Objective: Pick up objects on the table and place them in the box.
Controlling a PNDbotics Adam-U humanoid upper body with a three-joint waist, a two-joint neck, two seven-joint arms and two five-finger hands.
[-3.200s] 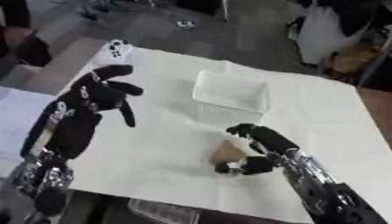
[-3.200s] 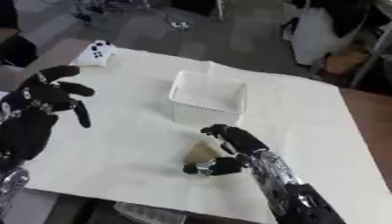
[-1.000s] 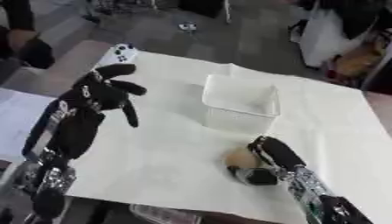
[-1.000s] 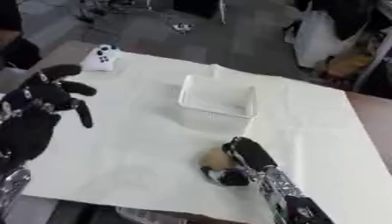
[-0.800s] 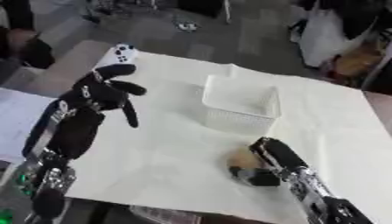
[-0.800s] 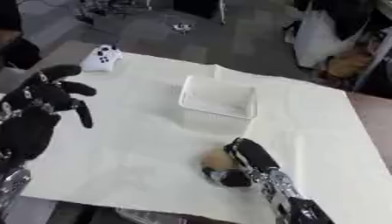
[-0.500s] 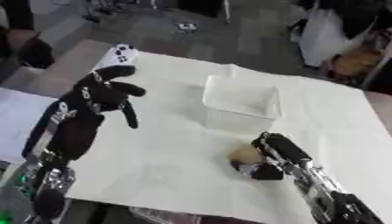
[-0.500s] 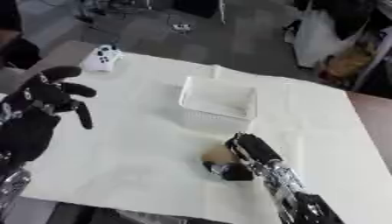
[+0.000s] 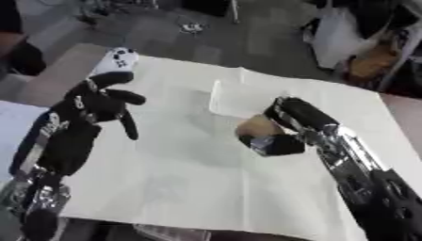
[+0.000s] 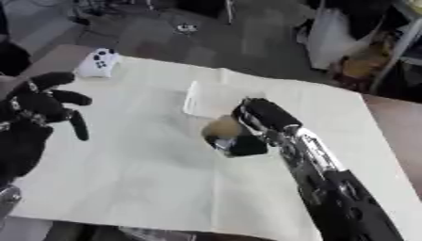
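My right hand (image 9: 288, 127) is shut on a small tan rounded object (image 9: 255, 126), held up in the air just in front of the white box (image 9: 235, 97). The box stands on the white cloth near the middle of the table, and my hand hides part of its near wall. At the left my left hand (image 9: 97, 102) hovers above the cloth with its fingers spread and holds nothing.
A white game controller (image 9: 115, 59) lies at the far left corner of the white cloth (image 9: 181, 179). Bags and clutter (image 9: 362, 42) stand on the floor beyond the far right edge. Bare brown table shows at the right edge (image 10: 400, 136).
My right hand has closed on the tan object, lifted it off the cloth and carried it toward the box. The camera has shifted. The left hand has barely moved.
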